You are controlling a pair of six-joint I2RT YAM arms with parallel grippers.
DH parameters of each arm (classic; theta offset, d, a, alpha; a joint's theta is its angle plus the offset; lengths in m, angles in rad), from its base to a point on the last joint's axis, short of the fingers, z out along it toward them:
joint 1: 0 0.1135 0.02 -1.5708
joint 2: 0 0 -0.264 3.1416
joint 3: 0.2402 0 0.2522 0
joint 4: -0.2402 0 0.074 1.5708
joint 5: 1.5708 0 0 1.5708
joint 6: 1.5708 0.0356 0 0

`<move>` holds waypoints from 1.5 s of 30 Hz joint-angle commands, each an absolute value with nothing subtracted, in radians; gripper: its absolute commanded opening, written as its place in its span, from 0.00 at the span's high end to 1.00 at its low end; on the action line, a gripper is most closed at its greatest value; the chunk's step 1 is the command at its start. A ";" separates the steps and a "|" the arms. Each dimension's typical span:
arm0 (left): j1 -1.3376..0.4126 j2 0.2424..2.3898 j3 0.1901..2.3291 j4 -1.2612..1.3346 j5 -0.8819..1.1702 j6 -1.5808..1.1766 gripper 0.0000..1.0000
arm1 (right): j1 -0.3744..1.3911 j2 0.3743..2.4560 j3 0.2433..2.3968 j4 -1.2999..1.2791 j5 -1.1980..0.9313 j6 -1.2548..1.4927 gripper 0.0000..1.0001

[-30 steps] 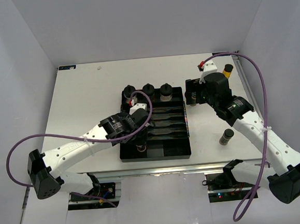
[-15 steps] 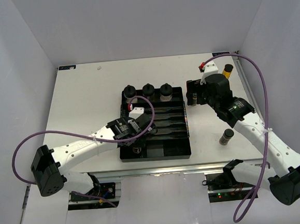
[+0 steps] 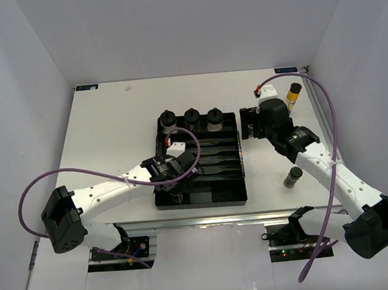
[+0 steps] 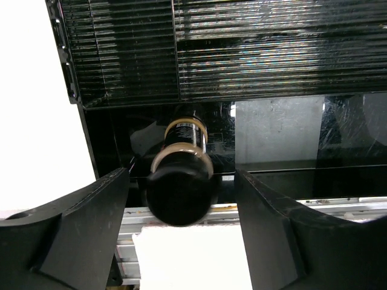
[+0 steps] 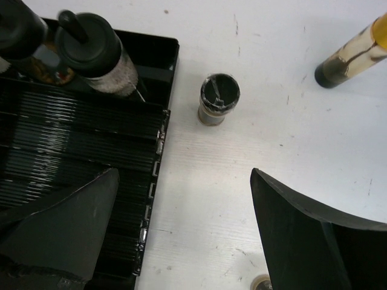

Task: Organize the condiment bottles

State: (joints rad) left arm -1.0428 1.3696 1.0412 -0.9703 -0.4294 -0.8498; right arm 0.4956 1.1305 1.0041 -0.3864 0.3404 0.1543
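Observation:
Three squat condiment bottles with black knobbed lids stand in the back row of the black tray. A slimmer bottle stands upright in the tray's front left compartment. My left gripper is open around its black cap, with a gap on each side. My right gripper is open over the bare table just right of the tray, nothing between its fingers. A small black-capped bottle stands ahead of it. A yellow bottle stands further right.
A slim dark bottle stands on the table right of the tray, under the right forearm. The yellow bottle is close to the table's right edge. The tray's ribbed middle section lies behind the left gripper.
The left gripper came down to the tray's front left compartment with the slim bottle and has opened, leaving it standing there. The right gripper came down slightly.

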 commanded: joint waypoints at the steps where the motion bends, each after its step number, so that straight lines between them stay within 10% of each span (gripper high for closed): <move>1: -1.046 1.330 1.063 -0.963 -0.449 -0.853 0.12 | 0.467 1.184 1.008 -0.315 0.386 0.160 0.04; 32: -1.035 0.986 1.186 -1.039 -0.557 -0.825 0.02 | 0.293 1.697 1.224 -0.209 0.242 0.136 0.18; 45: -1.034 1.000 1.202 -1.027 -0.523 -0.797 0.02 | 0.293 1.721 1.247 -0.245 0.264 0.126 0.60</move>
